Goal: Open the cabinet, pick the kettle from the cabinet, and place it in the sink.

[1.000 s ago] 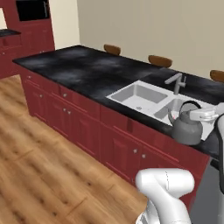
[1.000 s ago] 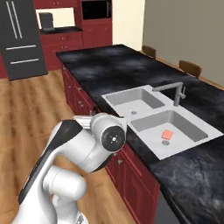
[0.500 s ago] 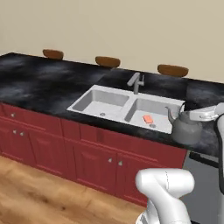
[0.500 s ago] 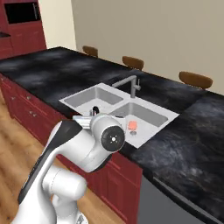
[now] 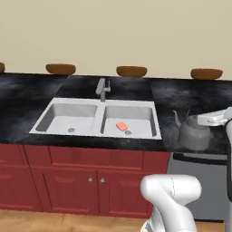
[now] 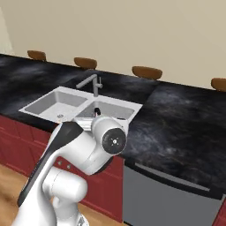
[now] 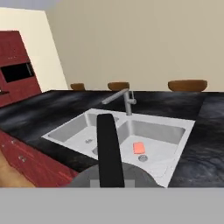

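Left base view: the kettle (image 5: 194, 133) hangs at the 3 o'clock edge of the frame, over the black counter (image 5: 181, 97) to the right of the sink (image 5: 97, 118), outside either basin. The gripper (image 5: 213, 118) comes in from the right edge, and its jaws are pressed together on the kettle's arched handle. The kettle's thin spout points toward the sink. A small orange sponge (image 5: 121, 126) lies in the right basin beside the drain. The faucet (image 5: 103, 89) stands at the 12 o'clock side of the sink, on the divider line. Brown stool tops (image 5: 131, 71) line the far counter edge. Red base cabinets (image 5: 77, 181) sit under the sink, with a grey appliance front (image 5: 195, 181) to their right.

Right base view: the arm's white elbow (image 6: 108, 139) covers the near right corner of the sink (image 6: 57, 103); the faucet (image 6: 90, 84) and counter (image 6: 176, 123) are in view.

Hand view: the dark handle (image 7: 108, 148) runs up from 6 o'clock, with the grey kettle body (image 7: 109, 177) beneath it. Beyond lie the sink (image 7: 175, 127), the sponge (image 7: 138, 148) and, at 9 o'clock, a dark red tall cabinet unit (image 7: 15, 65).
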